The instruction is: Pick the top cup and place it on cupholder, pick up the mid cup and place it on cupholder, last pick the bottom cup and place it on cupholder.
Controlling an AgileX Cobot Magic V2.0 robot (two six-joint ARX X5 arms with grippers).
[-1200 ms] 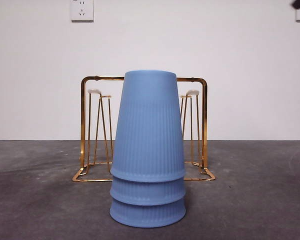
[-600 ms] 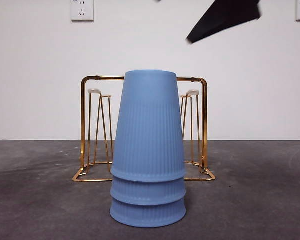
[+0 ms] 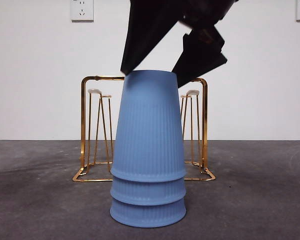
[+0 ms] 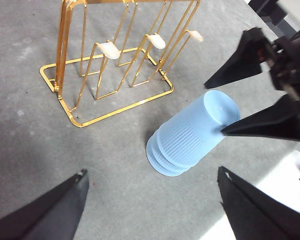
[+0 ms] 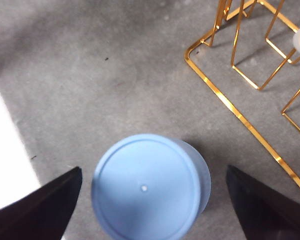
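Note:
Three ribbed blue cups stand upside down in one stack: top cup [image 3: 149,130], mid cup [image 3: 148,191], bottom cup [image 3: 148,212]. My right gripper [image 3: 149,71] has come down from above and is open, one jaw on each side of the top cup's [image 5: 145,187] flat base, not touching it. The left wrist view shows the same stack [image 4: 190,137] with the right gripper [image 4: 215,109] straddling its upper end. My left gripper [image 4: 152,171] is open and holds nothing, well away from the stack. The gold wire cupholder [image 3: 85,125] stands behind the stack with bare white-tipped prongs [image 4: 109,48].
The cupholder's base rail [image 5: 230,107] runs close beside the stack. A bright white area [image 5: 5,150] borders the grey tabletop on one side. Wall sockets [image 3: 82,10] sit high on the white wall behind.
The right gripper has dropped from the upper right corner down to the stack's top, jaws now flanking the top cup. Cups and cupholder have not moved.

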